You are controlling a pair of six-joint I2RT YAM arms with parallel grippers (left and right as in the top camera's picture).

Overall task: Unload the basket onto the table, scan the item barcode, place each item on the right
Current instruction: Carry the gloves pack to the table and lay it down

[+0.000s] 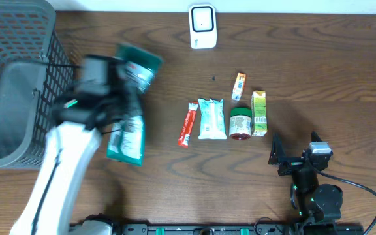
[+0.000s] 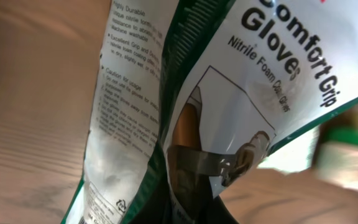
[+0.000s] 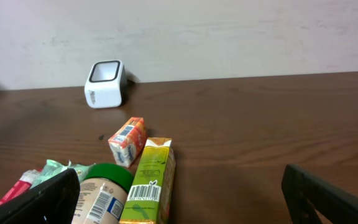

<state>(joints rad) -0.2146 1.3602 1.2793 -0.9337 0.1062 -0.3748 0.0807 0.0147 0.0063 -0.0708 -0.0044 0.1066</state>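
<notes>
White with a black face: scanner [image 1: 202, 26]. Below it, red stick packet [image 1: 187, 124], mint pouch [image 1: 211, 119], green-lidded jar [image 1: 240, 123], lime carton [image 1: 258, 113], orange box [image 1: 239, 86]. Left of it, green-and-white glove packet [image 1: 128, 142], grey mesh basket [image 1: 12, 32]. Dark brown woodgrain table [image 1: 318, 65].

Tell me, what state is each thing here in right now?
left tool, shut on gloves packet
gloves packet, held in the air
right tool, open, empty
scanner, standing, nothing before it
green carton, lying flat, barcode up
orange box, lying on table
jar, on table, lid on
basket, standing at table's left
</notes>
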